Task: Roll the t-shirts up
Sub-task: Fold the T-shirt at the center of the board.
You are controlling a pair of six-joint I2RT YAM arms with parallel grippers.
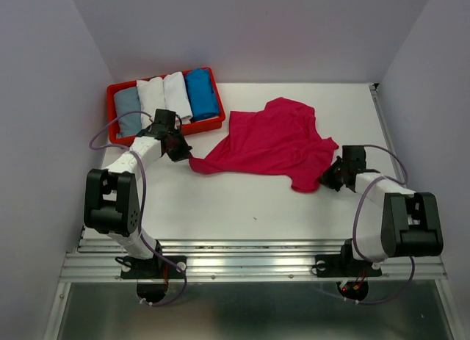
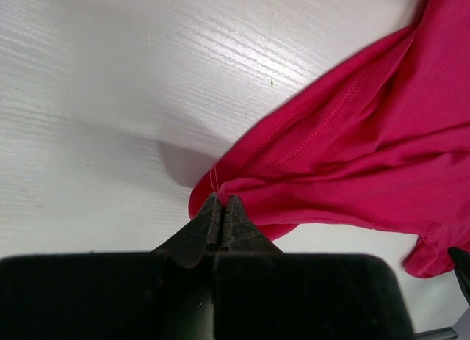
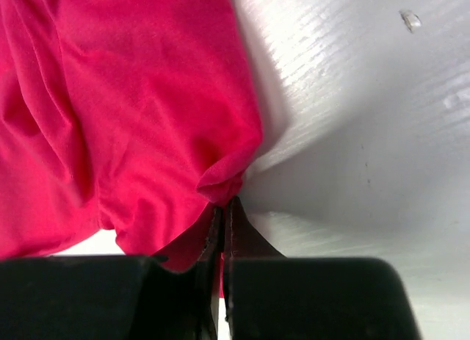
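A magenta-pink t-shirt (image 1: 272, 143) lies crumpled across the middle of the table. My left gripper (image 1: 178, 150) is shut on its left corner, and the left wrist view shows pink cloth (image 2: 345, 149) pinched at the tips of that gripper (image 2: 222, 200). At the shirt's lower right edge my right gripper (image 1: 330, 177) is shut on a fold of the cloth (image 3: 147, 120); the right wrist view has that gripper (image 3: 224, 204) closed with fabric bunched at its tips. Rolled t-shirts sit in the tray: a grey-blue one (image 1: 129, 109), two white ones (image 1: 154, 98) (image 1: 177, 95) and a bright blue one (image 1: 201, 92).
The red plastic tray (image 1: 112, 120) stands at the back left, just behind my left arm. White walls close in the table on the left, back and right. The metal rail with both arm bases runs along the near edge (image 1: 250, 263).
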